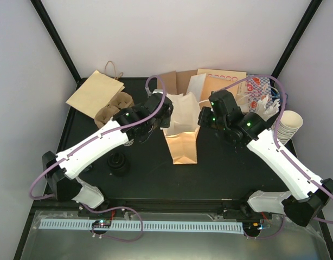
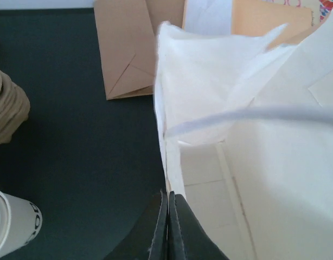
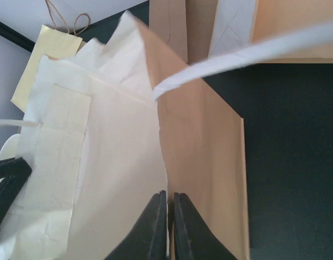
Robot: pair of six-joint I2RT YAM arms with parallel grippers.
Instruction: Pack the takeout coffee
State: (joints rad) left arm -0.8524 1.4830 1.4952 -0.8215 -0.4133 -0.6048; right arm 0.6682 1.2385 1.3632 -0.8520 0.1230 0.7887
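We see the paper bag (image 1: 183, 142) standing upright on the bench (image 1: 226, 173) with its mouth open. The left pincer (image 2: 167, 230) is clenched on the bag's left rim, and the right pincer (image 3: 169, 225) is clenched on its right rim. One takeout coffee cup (image 2: 12, 227) sits on the bench left of the bag, its lid out of frame. A second cup (image 1: 119, 162), black-topped, stands beside the left arm, apart from the bag.
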